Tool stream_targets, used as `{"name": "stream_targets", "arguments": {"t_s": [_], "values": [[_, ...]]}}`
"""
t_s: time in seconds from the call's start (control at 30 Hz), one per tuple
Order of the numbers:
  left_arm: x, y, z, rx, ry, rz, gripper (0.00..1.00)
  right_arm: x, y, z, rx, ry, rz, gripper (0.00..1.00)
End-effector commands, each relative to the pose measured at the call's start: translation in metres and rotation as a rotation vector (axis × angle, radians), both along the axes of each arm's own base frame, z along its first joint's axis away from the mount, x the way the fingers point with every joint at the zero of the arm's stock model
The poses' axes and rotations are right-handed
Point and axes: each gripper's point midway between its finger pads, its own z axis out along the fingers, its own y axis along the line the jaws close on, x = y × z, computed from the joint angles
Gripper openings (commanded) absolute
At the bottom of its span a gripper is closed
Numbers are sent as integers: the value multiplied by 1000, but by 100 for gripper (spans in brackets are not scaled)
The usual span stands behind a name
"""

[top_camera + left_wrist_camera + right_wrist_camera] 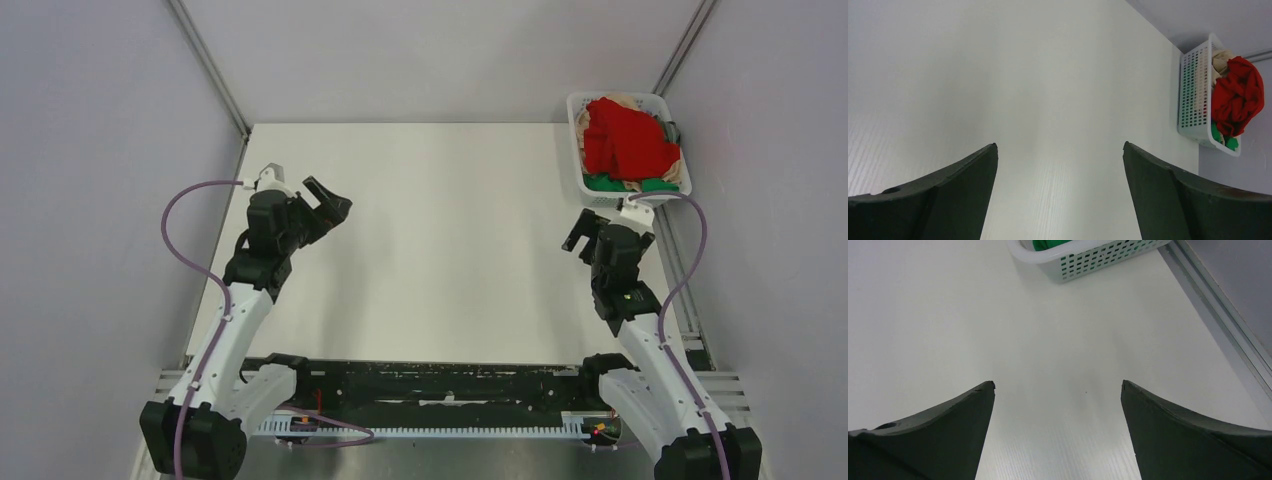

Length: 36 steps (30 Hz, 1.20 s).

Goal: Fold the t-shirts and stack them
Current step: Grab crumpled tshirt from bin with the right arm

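Observation:
The t-shirts lie bunched in a white slotted basket (577, 135) at the table's far right corner. A bright red one (628, 138) is on top, with peach-beige cloth (682, 176), green cloth (600, 182) and a bit of dark grey (669, 129) under it. My left gripper (335, 208) hovers over the left of the table, open and empty, far from the basket. My right gripper (582, 230) is open and empty just in front of the basket. The left wrist view shows the red shirt (1238, 95) in the basket (1193, 90); the right wrist view shows the basket wall (1088, 260) and green cloth (1048, 244).
The white table (440, 250) is bare between the arms. Grey walls with metal corner rails close it in at the back and sides. A metal rail (1228, 325) runs along the table's right edge near my right gripper (1058, 383). My left gripper (1059, 145) looks across bare tabletop.

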Motion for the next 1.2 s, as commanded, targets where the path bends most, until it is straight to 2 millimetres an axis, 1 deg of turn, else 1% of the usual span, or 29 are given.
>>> {"name": "stream_targets", "arguments": {"t_s": [0.0,0.1,0.17,0.2,0.23,0.27,0.3,0.33,0.4,0.43,0.47,0.5,0.53,0.6,0.63,0.67,0.7,0.73,0.83,0.9,0.93,0.97,1.03,1.07,1.13,1.17], "values": [[-1,-2,16,23,-76,-34,100,12,-4,31,-25,-73,-12,98],[-1,-1,16,30,-79,-31,100,23,0,37,-57,-59,33,98],[-1,-1,16,31,-78,-32,100,35,-3,50,-83,-48,20,98],[-1,-1,16,31,-80,-32,100,41,-4,50,-103,-24,19,99],[0,-1,15,31,-80,-32,100,49,-9,57,-120,-20,-2,99],[1,-2,14,31,-80,-33,100,57,-15,56,-134,4,-26,99],[1,-3,13,31,-82,-39,100,66,-20,61,-142,9,-37,99],[2,-4,13,33,-84,-47,100,78,-21,60,-153,29,-27,98],[2,-4,11,38,-87,-55,100,106,-28,68,-158,31,-9,99],[3,-5,10,37,-93,-57,100,120,-33,67,-157,37,-1,99],[4,-5,10,36,-99,-54,100,135,-40,72,-151,32,-9,99],[5,-5,9,30,-99,-48,100,147,-50,66,-151,58,-24,99],[7,-5,7,25,-99,-49,100,160,-58,72,-163,55,-38,99],[7,-8,4,21,-92,-61,100,185,-72,67,-172,76,-52,99],[7,-8,2,20,-87,-66,100,198,-79,70,-166,67,-57,98],[8,-9,0,18,-84,-70,100,210,-84,64,-163,77,-58,99],[7,-9,-1,19,-83,-70,100,220,-90,66,-166,75,-65,99],[8,-9,-2,19,-83,-69,100,230,-93,61,-171,90,-64,99],[8,-7,-3,23,-82,-61,100,255,-103,60,-217,80,-65,99],[9,-7,-4,26,-82,-58,100,268,-110,59,-223,64,-71,84],[10,-7,-4,25,-82,-58,100,274,-112,61,-218,52,-72,69],[10,-8,-2,26,-85,-61,100,277,-114,63,-209,42,-72,52],[10,-8,-2,27,-87,-62,100,282,-115,79,-204,-6,-60,28],[10,-8,-1,26,-89,-62,100,282,-114,92,-205,-34,-57,23],[9,-8,0,25,-96,-63,100,282,-106,125,-206,-111,-19,11],[9,-7,1,25,-99,-62,100,280,-103,138,-205,-137,-5,6]]}}
